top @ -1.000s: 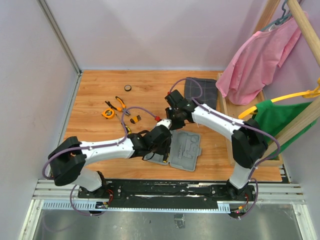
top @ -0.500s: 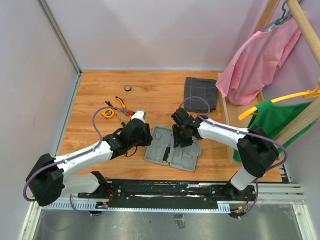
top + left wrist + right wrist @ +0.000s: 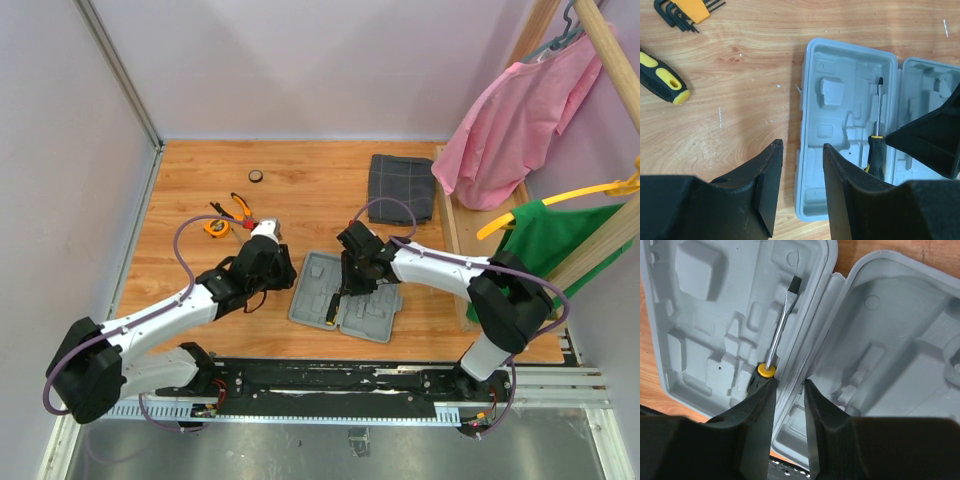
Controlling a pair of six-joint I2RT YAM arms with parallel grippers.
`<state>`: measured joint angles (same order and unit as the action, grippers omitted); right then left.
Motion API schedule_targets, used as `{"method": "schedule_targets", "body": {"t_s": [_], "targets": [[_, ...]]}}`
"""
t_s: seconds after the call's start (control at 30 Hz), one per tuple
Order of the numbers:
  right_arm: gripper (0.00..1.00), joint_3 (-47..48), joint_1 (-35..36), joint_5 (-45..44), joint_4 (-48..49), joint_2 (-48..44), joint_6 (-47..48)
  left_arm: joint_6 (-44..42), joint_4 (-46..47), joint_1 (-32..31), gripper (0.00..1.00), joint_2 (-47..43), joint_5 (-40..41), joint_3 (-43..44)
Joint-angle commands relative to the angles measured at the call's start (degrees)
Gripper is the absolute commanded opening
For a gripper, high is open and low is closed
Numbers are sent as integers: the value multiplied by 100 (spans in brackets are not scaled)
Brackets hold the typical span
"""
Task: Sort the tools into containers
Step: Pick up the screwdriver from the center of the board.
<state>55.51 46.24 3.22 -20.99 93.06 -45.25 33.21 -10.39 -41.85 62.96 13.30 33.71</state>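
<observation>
The grey case (image 3: 378,312) lies wide open near the table's front, moulded compartments up. A yellow-and-black screwdriver (image 3: 780,325) rests in its left half (image 3: 840,100), next to the hinge. My right gripper (image 3: 788,384) hovers open over the hinge; its left finger (image 3: 756,405) covers the screwdriver's handle, and nothing is between the jaws. My left gripper (image 3: 801,147) stands open and empty above the case's left rim. On the wood to the left lie another screwdriver (image 3: 662,77), a hex key set (image 3: 687,10), orange pliers (image 3: 238,205) and an orange tape measure (image 3: 215,227).
A folded dark checked cloth (image 3: 402,187) lies at the back right, and a small dark round thing (image 3: 256,176) at the back. A wooden rack (image 3: 455,260) with pink and green clothes borders the right side. Walls close the left and back.
My left arm has drawn back leftward off the case. My right gripper has come forward from the back down over the case, where the screwdriver now lies.
</observation>
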Motion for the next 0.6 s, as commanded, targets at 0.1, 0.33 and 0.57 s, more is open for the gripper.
{"method": "schedule_targets", "body": {"t_s": [0.1,0.33,0.57], "targets": [[20,391,-19,-343,-430,407,306,-99,-20,319,42,-160,-126,-39],[14,626,-256,-521,-536,650,852,-79,-182,767,42,-219,-209,-19],[14,945,-339,-559,-671,699,1242,79,-318,1285,47,-380,-5,30]]}}
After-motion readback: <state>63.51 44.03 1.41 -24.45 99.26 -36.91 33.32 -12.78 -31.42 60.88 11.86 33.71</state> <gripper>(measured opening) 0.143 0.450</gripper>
